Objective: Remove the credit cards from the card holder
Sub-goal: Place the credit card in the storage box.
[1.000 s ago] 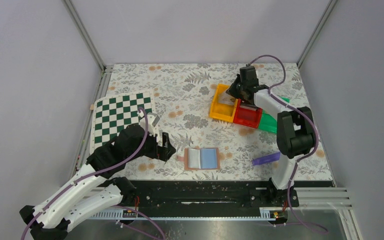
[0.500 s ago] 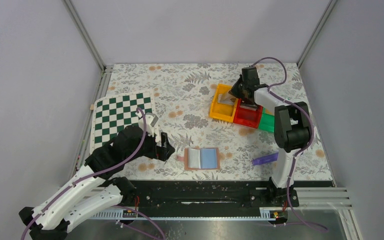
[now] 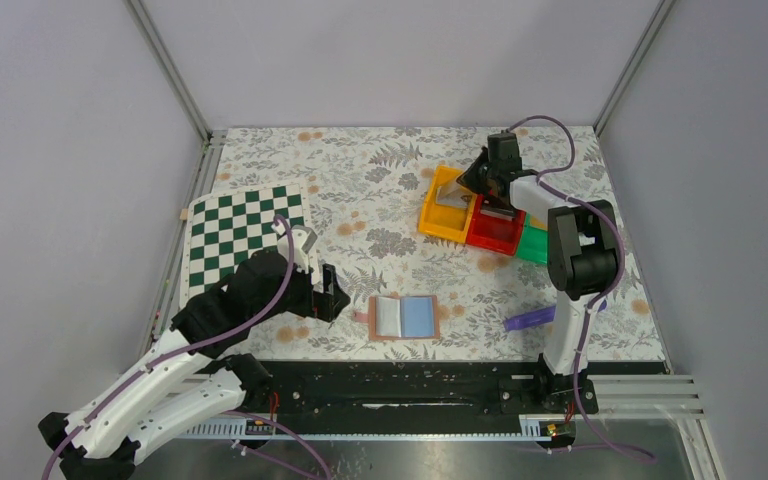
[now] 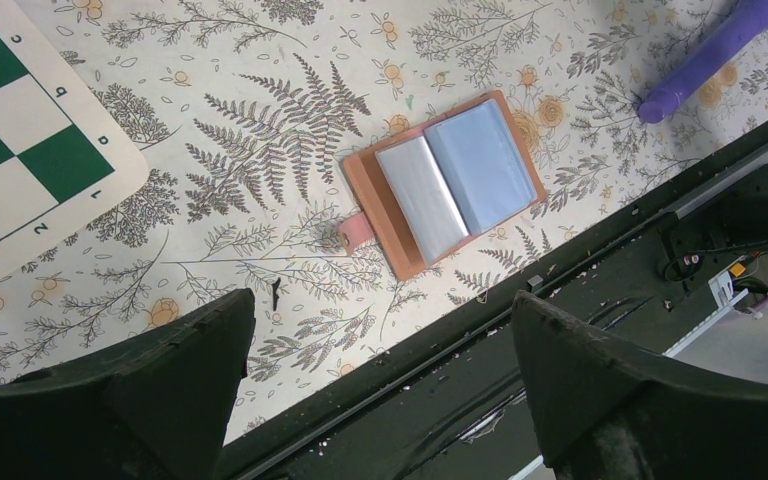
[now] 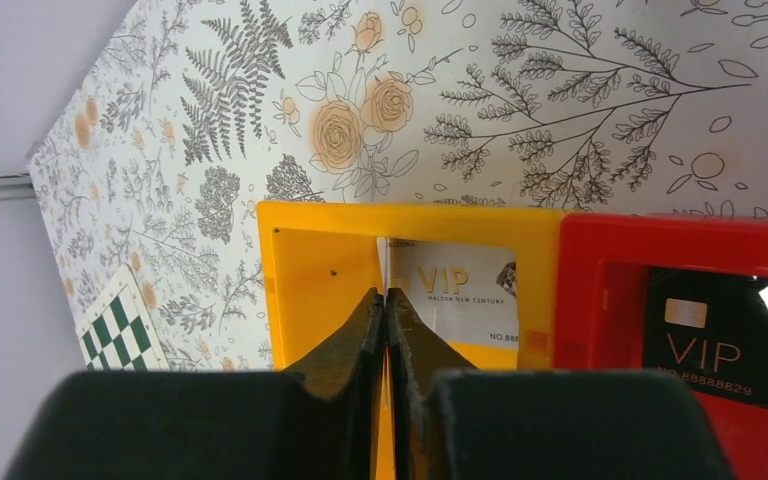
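Table (image 3: 380, 160) carried everything. The chessboard (image 3: 245, 232) sat at its left side and had no part in the job; I use it as the landmark.

Left gripper (image 3: 332, 293) hung just off the chessboard's near-right corner. Its jaws were spread as wide as they go and held nothing. It probably waited there to pin or steady the holder for the next pull.

Right gripper (image 5: 388, 298) was far right of the chessboard, over the yellow tray (image 5: 410, 212). Its jaws were pressed almost together, with only a thin slit between them. Whether they pinched the card's edge, I could not tell.

Red tray (image 5: 600, 290) adjoined the yellow one on the side away from the chessboard, and the green tray (image 3: 535, 245) came after that. The trays looked like drop spots, one card each.

Card holder (image 4: 445, 183) lay right of the chessboard's near corner, toward the arm bases. It was open flat, inside up, likely so the pockets stayed reachable. It lay ahead of the left jaws, apart from them, and well apart from the right jaws. It showed a whitish face and a blue face; cards or bare sleeves, I could not tell.

White VIP card (image 5: 460, 290) was in the yellow tray, its left edge right at the right fingertips. It lay flat.

Black VIP card (image 5: 710, 350) lay in the red tray.

So at least two cards looked out, and the job was likely partway done.

Purple object (image 4: 710, 55) lay on the table right of the holder, farther from the chessboard.
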